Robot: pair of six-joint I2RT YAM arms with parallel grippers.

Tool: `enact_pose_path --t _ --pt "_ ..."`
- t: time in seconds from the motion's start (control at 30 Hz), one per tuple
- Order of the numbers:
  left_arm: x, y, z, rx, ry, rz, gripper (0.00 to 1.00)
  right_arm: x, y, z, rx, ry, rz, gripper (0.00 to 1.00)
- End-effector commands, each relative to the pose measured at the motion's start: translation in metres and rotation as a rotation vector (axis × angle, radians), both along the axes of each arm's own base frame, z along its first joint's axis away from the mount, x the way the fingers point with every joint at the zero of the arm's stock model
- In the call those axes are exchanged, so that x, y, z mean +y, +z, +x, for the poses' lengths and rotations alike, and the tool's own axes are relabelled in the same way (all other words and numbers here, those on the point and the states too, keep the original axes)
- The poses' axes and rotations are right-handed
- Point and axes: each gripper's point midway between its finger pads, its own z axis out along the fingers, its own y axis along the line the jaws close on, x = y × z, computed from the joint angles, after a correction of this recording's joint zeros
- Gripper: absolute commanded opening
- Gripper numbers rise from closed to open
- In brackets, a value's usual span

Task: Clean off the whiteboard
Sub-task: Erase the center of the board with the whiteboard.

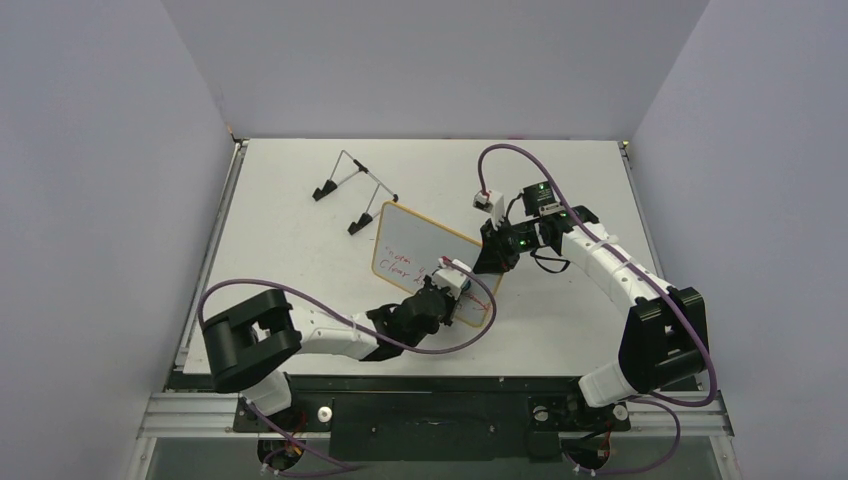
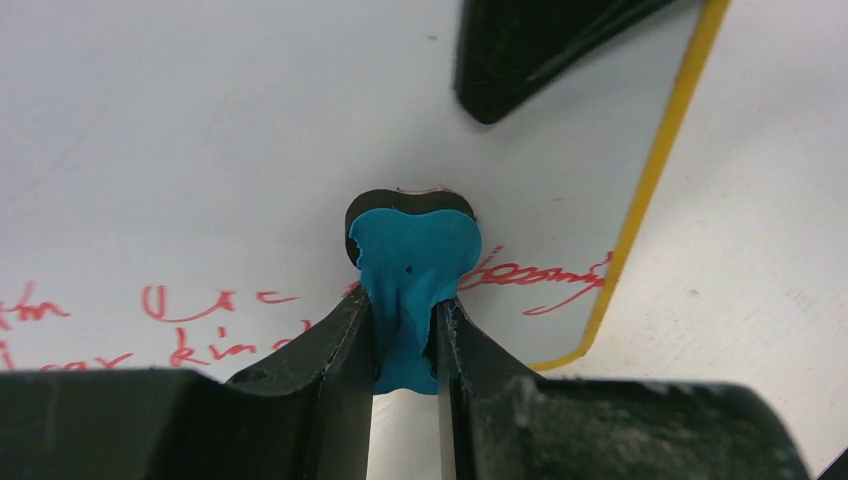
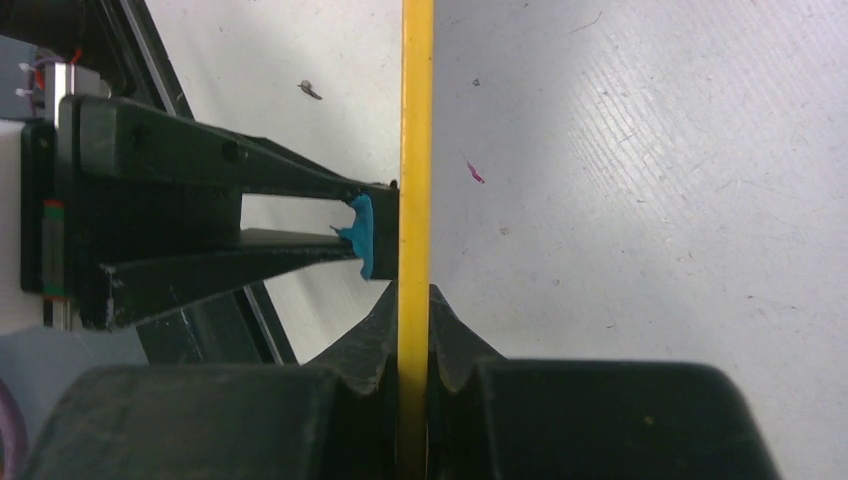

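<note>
Holding the whiteboard (image 1: 425,250) near the middle of the counter (image 1: 290,260), between the two arms, tilted rather than lying flat; cannot tell whether its lower edge touches the counter. Clenched on the board's right-hand edge with the right end effector (image 1: 497,255). From the right wrist, showing that edge end-on as a thin yellow strip, with the right end effector (image 3: 412,335) pinching it from both faces. Grasping a small blue eraser (image 2: 412,280) in the left end effector (image 2: 405,320), jaws closed on its sides, with the dark pad at its front pressed flat against the writing face. Meeting the board low on that face, toward its near right corner, just beside the yellow rim. Bearing red handwriting (image 2: 540,280) in rows to the left and right of the eraser, with more of it further left across the board, too scrawled to read. Clean white on the face above those rows. Beyond the board's far left corner, apart from it: a thin wire stand (image 1: 350,190) with black feet, upright on the counter.
</note>
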Motion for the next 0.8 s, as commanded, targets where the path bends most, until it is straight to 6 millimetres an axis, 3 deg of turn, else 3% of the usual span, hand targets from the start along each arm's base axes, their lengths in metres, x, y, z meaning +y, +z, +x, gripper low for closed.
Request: enact_pose_path --t 0.0,0.37,0.5,0.77 --pt "-0.035 0.023 0.002 -0.032 -0.018 -0.068 0.0 0.006 0.013 -0.004 -0.033 0.028 0.039 0.0" --pt "-0.074 0.007 -0.025 -0.037 -0.099 0.014 0.0 0.006 0.014 -0.004 -0.033 0.03 0.042 0.0" --pt "-0.06 0.004 -0.015 -0.049 -0.003 0.057 0.0 0.006 0.015 -0.004 -0.036 0.029 0.043 0.0" --pt "-0.005 0.004 0.021 -0.06 0.179 0.083 0.0 0.006 0.014 -0.005 -0.033 0.031 0.043 0.0"
